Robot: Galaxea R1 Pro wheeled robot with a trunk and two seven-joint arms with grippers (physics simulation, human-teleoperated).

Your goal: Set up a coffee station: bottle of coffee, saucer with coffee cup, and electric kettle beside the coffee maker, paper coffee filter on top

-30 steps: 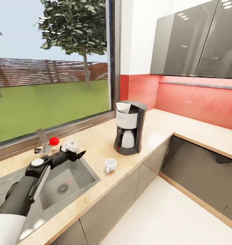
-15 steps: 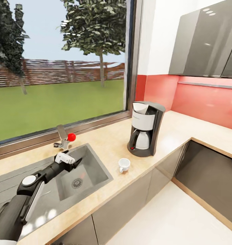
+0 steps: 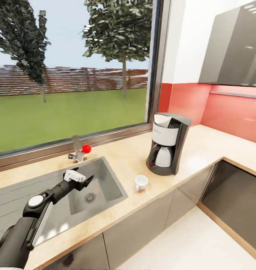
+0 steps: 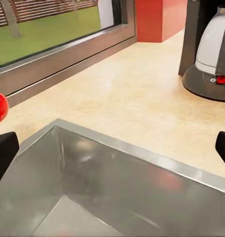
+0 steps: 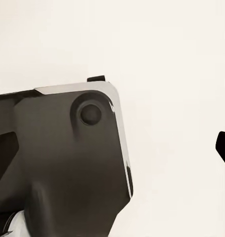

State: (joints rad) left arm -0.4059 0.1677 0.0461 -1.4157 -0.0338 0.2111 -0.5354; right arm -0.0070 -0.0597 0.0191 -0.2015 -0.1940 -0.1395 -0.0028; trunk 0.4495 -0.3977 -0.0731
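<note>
Swinging left, my view slides the tall grey-and-white coffee maker rightward — my left pincer hangs agape, empty, over the steel sink; next, the tiny white cup needs its saucer.

I see the long beige wood-grain kitchen countertop under the window, with a steel sink set into it, the coffee maker standing near the corner, and the white coffee cup just in front.
</note>
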